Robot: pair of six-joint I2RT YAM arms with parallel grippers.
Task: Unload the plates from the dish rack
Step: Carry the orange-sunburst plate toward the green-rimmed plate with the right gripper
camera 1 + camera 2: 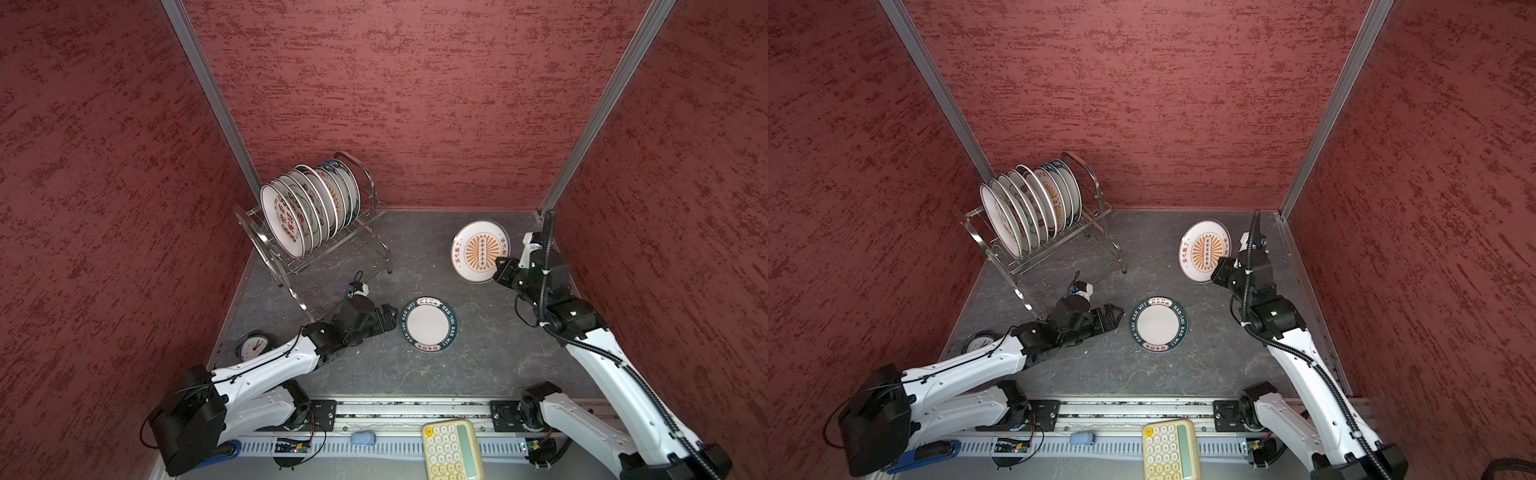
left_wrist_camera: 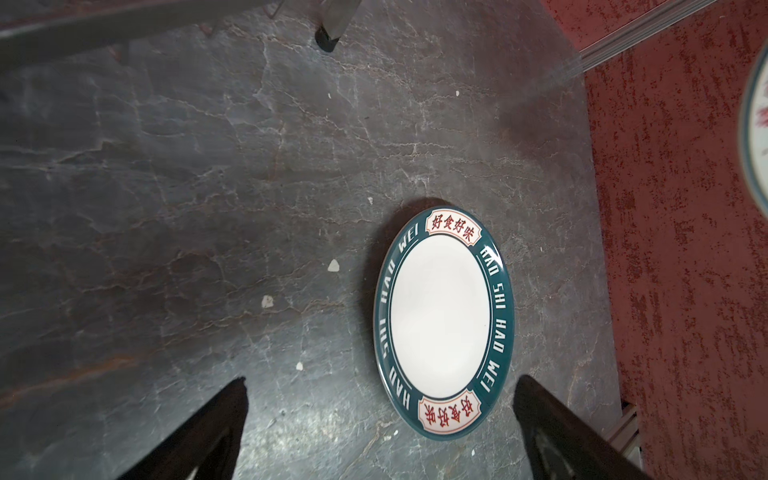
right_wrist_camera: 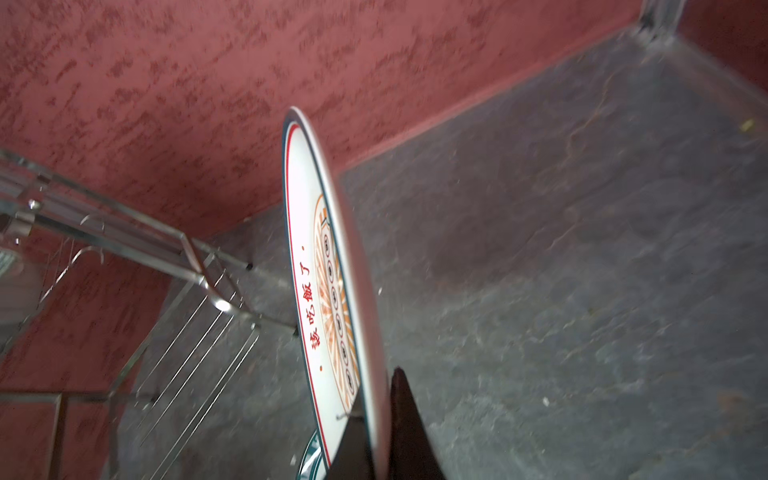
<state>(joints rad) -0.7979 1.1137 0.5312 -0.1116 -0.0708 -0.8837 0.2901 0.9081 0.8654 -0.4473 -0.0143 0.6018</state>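
The dark desk [image 1: 478, 365] carries the dish rack [image 1: 332, 249] at its back left, with a row of plates [image 1: 309, 208] stood upright in it. Near the right rear, a sunburst plate [image 1: 480, 251] is held tilted on edge, its lower rim pinched by the right tool [image 1: 498, 271]. It is best levelled and lowered gently before release, clear of the teal-rimmed plate [image 1: 429, 325] lying flat mid-desk. The left tool [image 1: 391, 319] is spread wide and empty just beside that plate.
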